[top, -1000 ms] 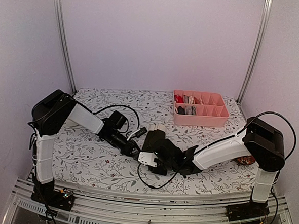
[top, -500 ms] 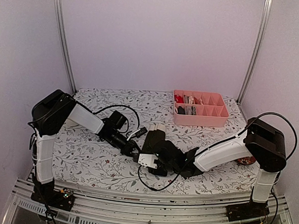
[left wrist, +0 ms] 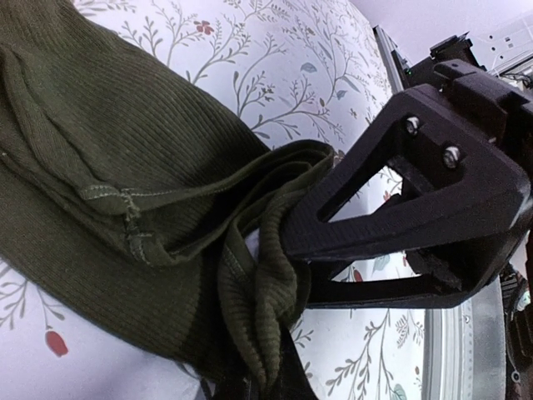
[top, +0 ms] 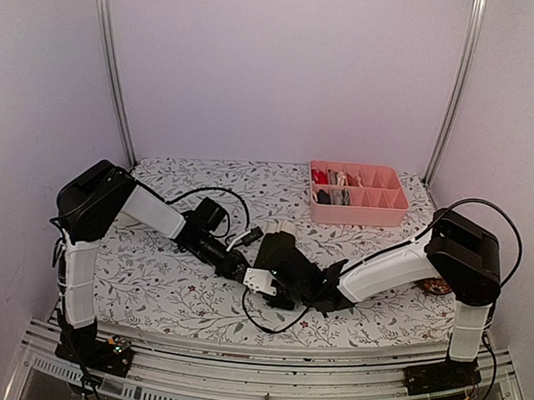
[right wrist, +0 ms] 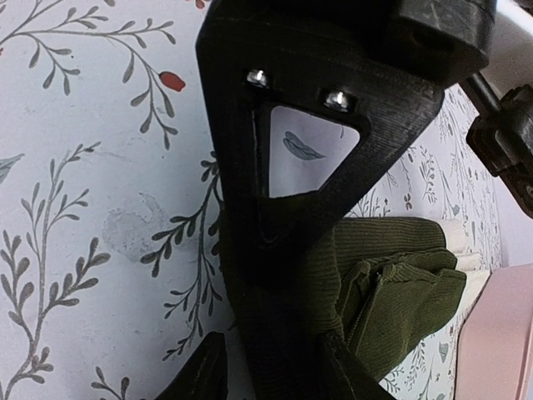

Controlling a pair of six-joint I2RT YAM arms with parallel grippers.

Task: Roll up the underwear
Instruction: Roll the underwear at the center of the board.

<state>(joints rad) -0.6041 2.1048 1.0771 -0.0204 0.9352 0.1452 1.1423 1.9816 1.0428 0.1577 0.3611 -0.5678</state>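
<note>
No lettering, label or number can be read anywhere, though the pink tray [top: 357,216] is perhaps too distant.

Two white-and-black robot arms are in view, the left arm [top: 148,209] and the right arm [top: 385,272]. One olive-green ribbed cloth garment [left wrist: 100,167] lies at centre frame, with its whitish waistband at the upper end. One pink plastic divided tray [top: 361,216] sits at upper right. Its left compartments hold small cloth rolls [top: 329,187] in red, whitish and dark, too small to count. One floral-printed table cover [top: 171,294] spans the middle. Two metal uprights stand at the back, the left upright [top: 111,73] and the right upright [top: 455,94].
</note>
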